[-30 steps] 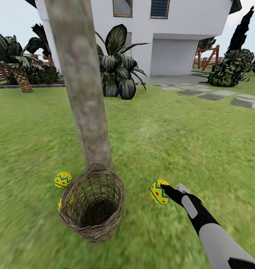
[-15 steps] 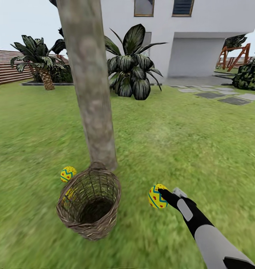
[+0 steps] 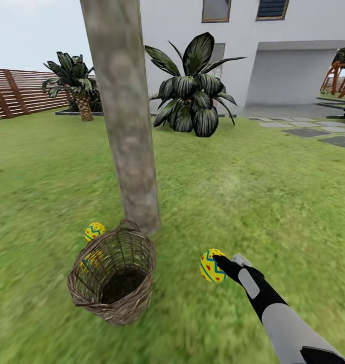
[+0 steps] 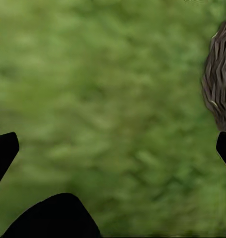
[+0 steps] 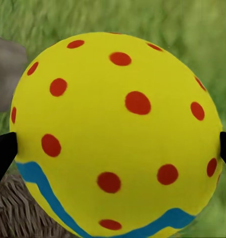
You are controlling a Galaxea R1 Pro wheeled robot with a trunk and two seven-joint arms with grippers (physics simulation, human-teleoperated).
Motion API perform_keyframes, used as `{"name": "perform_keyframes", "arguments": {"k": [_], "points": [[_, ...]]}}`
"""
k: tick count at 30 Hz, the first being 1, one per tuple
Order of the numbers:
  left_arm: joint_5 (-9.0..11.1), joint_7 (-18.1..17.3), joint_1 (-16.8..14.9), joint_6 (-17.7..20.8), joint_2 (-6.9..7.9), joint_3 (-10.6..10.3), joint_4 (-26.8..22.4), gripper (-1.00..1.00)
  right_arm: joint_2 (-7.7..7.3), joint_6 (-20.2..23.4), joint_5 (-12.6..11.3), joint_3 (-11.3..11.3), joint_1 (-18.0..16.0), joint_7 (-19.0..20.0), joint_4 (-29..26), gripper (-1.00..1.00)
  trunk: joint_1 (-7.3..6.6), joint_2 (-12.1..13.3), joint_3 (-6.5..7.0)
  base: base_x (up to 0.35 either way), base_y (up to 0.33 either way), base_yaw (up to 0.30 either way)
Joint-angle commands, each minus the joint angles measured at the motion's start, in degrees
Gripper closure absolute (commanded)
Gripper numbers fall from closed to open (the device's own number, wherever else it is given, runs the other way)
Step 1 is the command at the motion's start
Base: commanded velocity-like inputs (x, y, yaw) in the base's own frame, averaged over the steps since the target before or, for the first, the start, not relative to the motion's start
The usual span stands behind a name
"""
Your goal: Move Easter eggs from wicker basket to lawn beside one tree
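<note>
The tree rises from the lawn with its pale trunk just behind the wicker basket. One Easter egg lies on the grass left of the trunk's foot. A second egg shows through the basket's left weave; I cannot tell whether it is inside or behind. My right gripper is shut on the third egg, right of the basket; that egg sits between both fingertips. My left gripper is open over grass, with the basket's rim beside it.
A broad-leaved plant stands behind the tree before a white house. A slatted fence and a small palm are at the far left. Grey paving stones lie at the far right.
The whole head view has swung, bringing the fence in at the left and sliding house and plants rightward. My right gripper still holds the egg in much the same place.
</note>
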Motion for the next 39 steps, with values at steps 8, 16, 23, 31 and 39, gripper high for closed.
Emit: {"name": "perform_keyframes", "arguments": {"k": [8, 16, 23, 31, 39], "points": [[1.06, -0.56, 0.29, 1.08, 0.67, 2.66, -0.11, -1.00, 1.44, -0.98, 1.12, 0.17, -1.86, -1.33, -1.45, 1.00, 0.00, -0.01, -0.04, 0.000, 0.000, 0.000], [1.06, -0.56, 0.29, 1.08, 0.67, 2.93, -0.11, -1.00, 1.44, -0.98, 1.12, 0.17, -1.86, -1.33, -1.45, 1.00, 0.00, -0.01, -0.04, 0.000, 0.000, 0.000], [-0.32, 0.16, 0.14, -0.28, 1.26, 1.32, -0.13, -1.00, 1.53, 0.50, -0.45, -0.24, -0.69, -1.12, -2.44, 1.00, 0.00, -0.01, -0.03, 0.000, -0.140, 0.018], [-0.47, 0.31, 0.17, -0.44, 0.83, -0.15, -0.01, -1.00, 1.59, 0.74, -1.47, -0.31, -0.56, -1.45, -2.58, 1.00, 0.00, -0.01, 0.16, 0.000, -0.319, 0.234], [-0.35, 0.40, 0.20, -3.27, 0.46, -0.16, 0.82, -1.00, 2.00, 1.13, -2.08, -0.68, -2.81, -6.38, -2.01, 1.00, 0.00, -0.01, 0.34, 0.076, -0.315, 0.270]]}}
